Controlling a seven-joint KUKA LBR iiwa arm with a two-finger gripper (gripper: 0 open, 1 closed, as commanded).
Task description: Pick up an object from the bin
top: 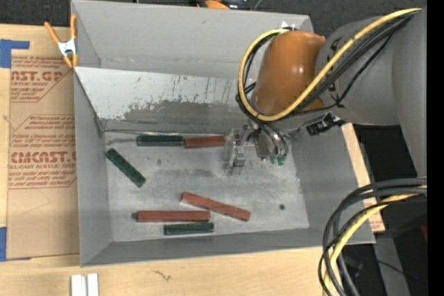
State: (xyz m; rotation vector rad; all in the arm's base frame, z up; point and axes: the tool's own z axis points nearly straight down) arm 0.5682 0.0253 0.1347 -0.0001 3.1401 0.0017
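My gripper (250,152) hangs low over the bin floor at the back right, below the orange wrist cover. Its fingers stand open with nothing between them. Just left of the nearer finger (235,156) lies a red-brown bar (205,142) along the back wall, its right end close to the fingertip. A dark green bar (160,140) lies end to end with it, further left. In front of the gripper a second red-brown bar (215,206) lies slanted on the floor.
A dark green bar (125,167) lies slanted at the left. Near the front wall are another red-brown bar (173,216) and a dark green bar (189,228), side by side. The arm and its yellow cables cover the bin's right side.
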